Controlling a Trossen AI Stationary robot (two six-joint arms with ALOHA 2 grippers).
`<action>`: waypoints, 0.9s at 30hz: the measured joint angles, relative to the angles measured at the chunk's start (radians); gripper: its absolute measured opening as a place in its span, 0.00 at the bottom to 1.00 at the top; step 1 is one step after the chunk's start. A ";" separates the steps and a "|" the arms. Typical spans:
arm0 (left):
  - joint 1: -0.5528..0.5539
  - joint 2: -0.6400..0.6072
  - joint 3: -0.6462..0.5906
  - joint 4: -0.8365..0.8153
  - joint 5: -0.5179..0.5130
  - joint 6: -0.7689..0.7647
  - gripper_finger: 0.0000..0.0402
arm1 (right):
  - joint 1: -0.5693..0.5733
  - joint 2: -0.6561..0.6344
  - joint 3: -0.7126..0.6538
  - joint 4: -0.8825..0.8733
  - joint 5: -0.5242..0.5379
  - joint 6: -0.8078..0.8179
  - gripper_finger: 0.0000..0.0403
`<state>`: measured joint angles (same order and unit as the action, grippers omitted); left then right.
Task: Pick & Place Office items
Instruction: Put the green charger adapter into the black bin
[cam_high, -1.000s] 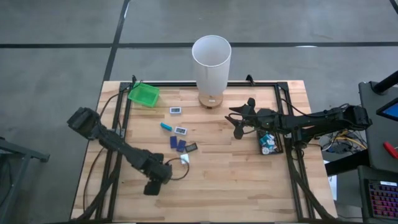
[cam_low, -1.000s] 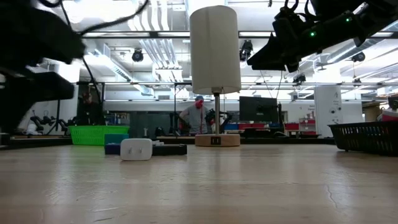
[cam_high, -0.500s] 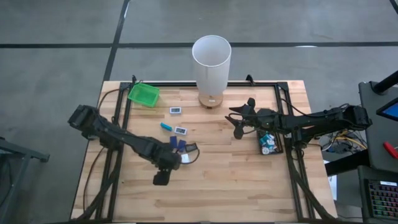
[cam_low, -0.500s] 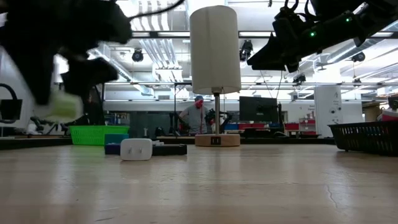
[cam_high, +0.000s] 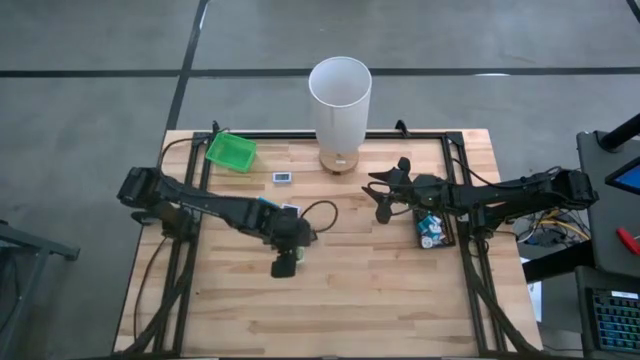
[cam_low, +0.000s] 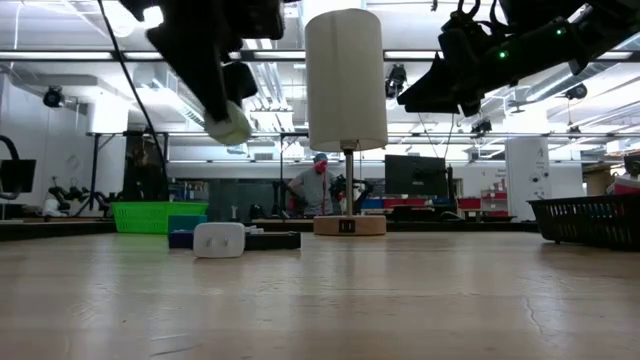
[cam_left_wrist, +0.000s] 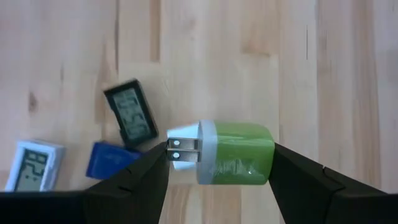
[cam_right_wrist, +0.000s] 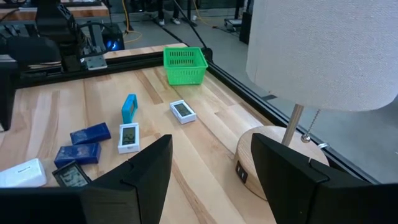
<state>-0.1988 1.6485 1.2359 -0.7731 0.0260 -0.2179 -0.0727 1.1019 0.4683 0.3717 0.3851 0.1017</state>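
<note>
The left gripper (cam_high: 284, 262) is hanging above the middle of the wooden table (cam_high: 380, 290), and its fingers (cam_left_wrist: 134, 186) are closing on a green and white plug adapter (cam_left_wrist: 230, 154). In the left wrist view the adapter is lying crosswise between the two dark fingers, with its metal prongs pointing to one side. In the low view it is showing only as a pale blurred lump (cam_low: 228, 124) under the dark arm, clear of the table top.

Under the gripper, on the wood, a black small clock (cam_left_wrist: 130, 116), a dark blue piece (cam_left_wrist: 110, 157) and a white display piece (cam_left_wrist: 31, 165) are lying near each other; the white one is partly hidden by a dark finger. From above, the left arm is hiding most of this group, and only a white piece (cam_high: 283, 177) near the lamp is lying in full view.

The right gripper (cam_high: 385, 198) is waiting above the table beside the black tray (cam_high: 434, 228). Its fingers are standing well apart and are holding nothing. The right wrist view is showing a teal piece (cam_right_wrist: 129, 107), two dark blue rectangles (cam_right_wrist: 90, 134), two white display pieces (cam_right_wrist: 129, 137), a white block (cam_right_wrist: 23, 173) partly cut off, and the green basket (cam_right_wrist: 185, 65). The white lamp (cam_high: 340, 95) is filling one side of that view, so its top is not visible there. What is inside the black tray is too small to tell.
</note>
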 joint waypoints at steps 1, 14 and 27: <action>0.010 0.000 0.001 0.009 0.001 -0.004 0.61 | 0.000 0.000 0.000 0.000 0.000 0.000 0.54; 0.127 0.000 0.001 0.086 -0.025 -0.041 0.61 | 0.000 0.000 0.000 0.000 0.000 0.000 0.54; 0.170 0.013 0.001 0.146 -0.062 -0.077 0.61 | 0.000 0.000 0.000 0.000 0.000 0.000 0.54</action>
<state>-0.0292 1.6613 1.2369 -0.6276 -0.0360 -0.2951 -0.0727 1.1019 0.4683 0.3717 0.3851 0.1017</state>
